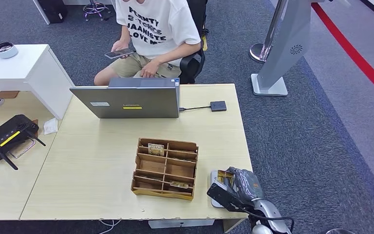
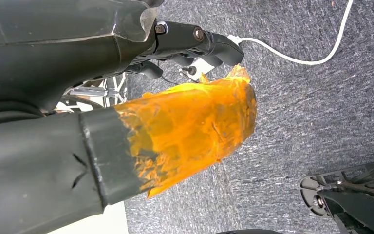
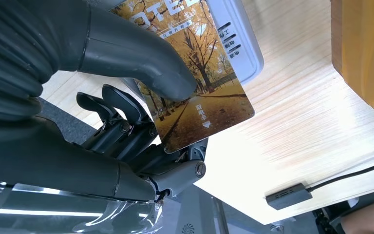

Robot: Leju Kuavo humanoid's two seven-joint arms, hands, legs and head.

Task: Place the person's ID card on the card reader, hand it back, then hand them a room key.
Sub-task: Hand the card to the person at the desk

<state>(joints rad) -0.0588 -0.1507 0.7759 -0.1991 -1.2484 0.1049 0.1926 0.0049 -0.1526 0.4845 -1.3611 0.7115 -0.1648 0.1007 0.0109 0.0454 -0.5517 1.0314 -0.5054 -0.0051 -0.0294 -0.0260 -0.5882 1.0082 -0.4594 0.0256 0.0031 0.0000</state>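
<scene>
The right hand (image 3: 141, 122) pinches a card (image 3: 199, 105) printed with autumn trees, thumb on its face and darker fingers (image 3: 121, 109) beneath. The card lies over the grey card reader (image 3: 241, 46), which sits on the table (image 1: 92, 165) just under the hand. Beside the hand stands a wooden tray (image 1: 165, 168) with compartments. Beyond it are a laptop (image 1: 131, 100) and a seated person (image 1: 151, 36) holding a phone (image 1: 118, 53). The left hand (image 2: 195, 46) hangs over carpet; it is wide open.

The card (image 3: 202, 92) covers much of the card reader (image 3: 241, 46), its top hidden behind the right hand (image 3: 126, 97).
</scene>
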